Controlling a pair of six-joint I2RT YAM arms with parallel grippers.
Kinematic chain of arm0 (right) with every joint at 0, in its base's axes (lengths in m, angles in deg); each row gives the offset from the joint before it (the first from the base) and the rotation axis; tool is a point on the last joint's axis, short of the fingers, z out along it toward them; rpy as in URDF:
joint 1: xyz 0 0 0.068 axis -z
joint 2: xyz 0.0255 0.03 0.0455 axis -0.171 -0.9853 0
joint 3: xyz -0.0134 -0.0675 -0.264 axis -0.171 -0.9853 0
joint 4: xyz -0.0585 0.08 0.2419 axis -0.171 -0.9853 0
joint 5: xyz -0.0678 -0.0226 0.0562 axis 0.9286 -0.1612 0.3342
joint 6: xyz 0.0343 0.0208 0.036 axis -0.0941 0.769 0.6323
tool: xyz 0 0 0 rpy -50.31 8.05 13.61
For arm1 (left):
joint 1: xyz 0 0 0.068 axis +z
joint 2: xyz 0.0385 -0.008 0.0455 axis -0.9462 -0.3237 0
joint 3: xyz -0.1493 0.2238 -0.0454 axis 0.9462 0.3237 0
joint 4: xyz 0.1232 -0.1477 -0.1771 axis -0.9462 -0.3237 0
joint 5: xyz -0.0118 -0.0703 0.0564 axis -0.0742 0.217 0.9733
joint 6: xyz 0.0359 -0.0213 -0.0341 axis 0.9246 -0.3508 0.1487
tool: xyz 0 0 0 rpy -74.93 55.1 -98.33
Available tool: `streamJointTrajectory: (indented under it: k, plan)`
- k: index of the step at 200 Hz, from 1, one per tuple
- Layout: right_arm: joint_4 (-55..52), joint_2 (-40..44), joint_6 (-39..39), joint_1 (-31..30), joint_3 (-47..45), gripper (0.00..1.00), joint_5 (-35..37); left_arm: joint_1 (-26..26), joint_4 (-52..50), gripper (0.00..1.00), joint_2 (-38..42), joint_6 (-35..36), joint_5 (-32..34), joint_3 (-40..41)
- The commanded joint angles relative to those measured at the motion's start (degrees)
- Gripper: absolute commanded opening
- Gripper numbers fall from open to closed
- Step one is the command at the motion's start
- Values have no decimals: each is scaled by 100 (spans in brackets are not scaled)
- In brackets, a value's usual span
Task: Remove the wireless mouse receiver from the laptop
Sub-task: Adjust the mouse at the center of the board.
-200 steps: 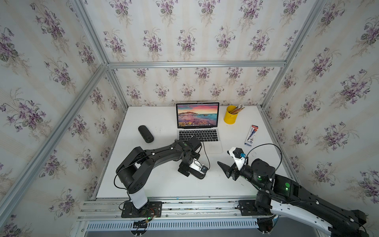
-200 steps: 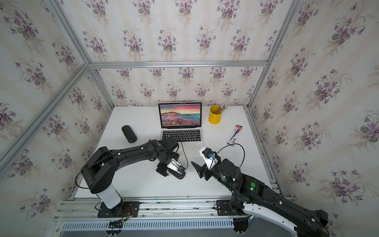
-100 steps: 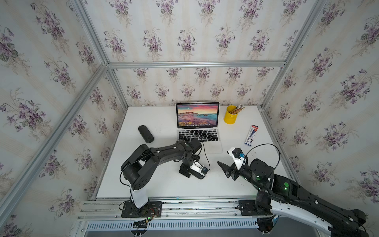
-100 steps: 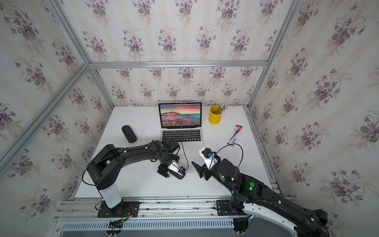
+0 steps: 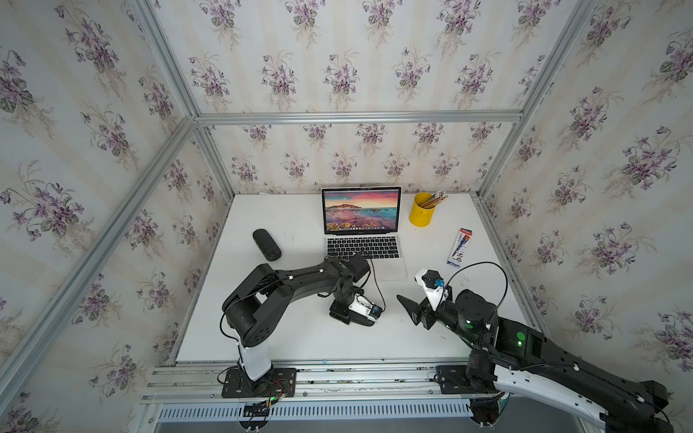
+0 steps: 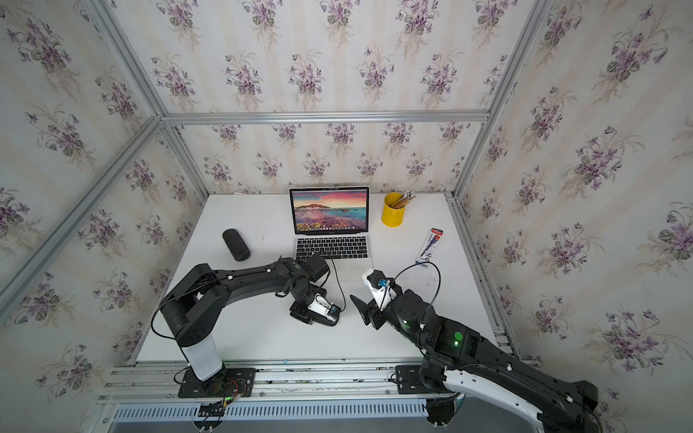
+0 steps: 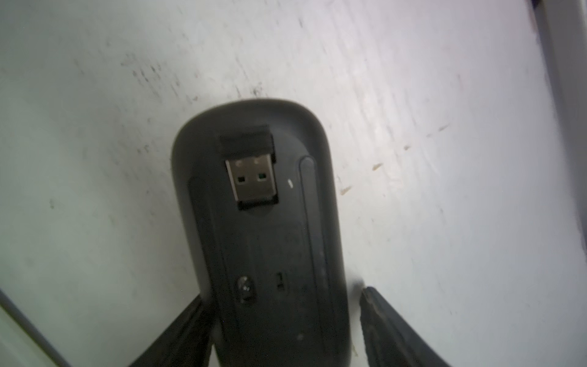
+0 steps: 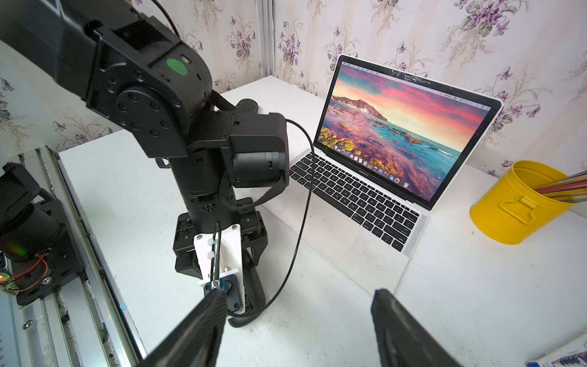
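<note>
At the near edge of a white table [image 5: 300, 337], two black robot arms reach in from a metal rail [image 5: 337, 378]. The left claw [image 7: 282, 297] points down at a black computer mouse [image 7: 263, 254] that lies upside down on the table. Its fingers are spread to either side of one end of the mouse. One finger sits close against the mouse's side, and the other stands just clear of it with a sliver of table showing between. The wireless mouse receiver [image 7: 249, 165], a short black cap with a silver USB plug, lies flat on the mouse's upturned underside, its plug over a dark slot. It is out of the laptop and in neither claw. Just to the right, apart from the mouse, the right claw [image 8: 298, 295] hangs above the table with its fingers wide apart and nothing between them. Farther back, at the middle of the table, the silver laptop [image 5: 362, 247] stands open, with black keys, a pale trackpad and a pink-sunset seascape on its screen. A long black rounded case [image 5: 266, 244] lies to its left, and a flat pen packet [image 5: 460, 247] lies to its right. A yellow metal cup [image 5: 422, 215] of pencils stands beside the screen near the back. Floral wallpaper walls [image 5: 356, 75] in aluminium framing enclose the table.
</note>
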Motion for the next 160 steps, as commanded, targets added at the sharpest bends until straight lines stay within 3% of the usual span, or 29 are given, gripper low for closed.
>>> streamJointTrajectory:
  k: [1,37,123,143,160]
  plan:
    - [165,-18,87,-1,-3,76,81,-25,18,72,64,-344,-60,14]
    - [194,-36,243,8,-8,75,170,-78,261,64,171,-693,-14,145]
    - [313,-8,1450,198,-272,71,215,-270,498,51,164,-1307,30,226]
    - [279,35,2018,283,-390,67,281,-310,513,49,124,-1542,132,133]
    - [205,135,2534,405,-549,56,228,-324,545,48,85,-1840,265,35]
